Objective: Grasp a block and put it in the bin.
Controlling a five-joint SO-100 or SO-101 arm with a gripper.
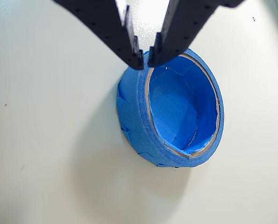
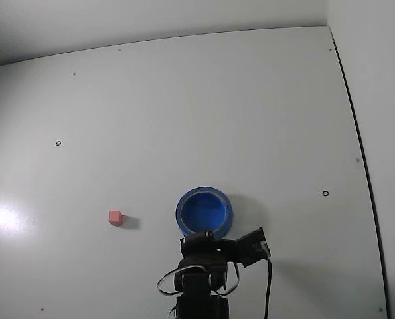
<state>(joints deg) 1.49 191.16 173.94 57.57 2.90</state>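
The block (image 2: 115,217) lies on the white tabletop (image 2: 184,119) well to the left of the bin (image 2: 204,211) in the fixed view, apart from it and untouched. The bin, which looks like a blue tape roll lined with tape, holds nothing. The claw (image 1: 145,59) hangs just over the bin's near rim, its tips almost together and gripping nothing. Judged from this, the whole task remains: reaching, grasping, carrying and dropping the block. No readable writing or brand shows anywhere.

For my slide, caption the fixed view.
Pink block sits alone left of the empty blue bin, the gripper at its near rim.
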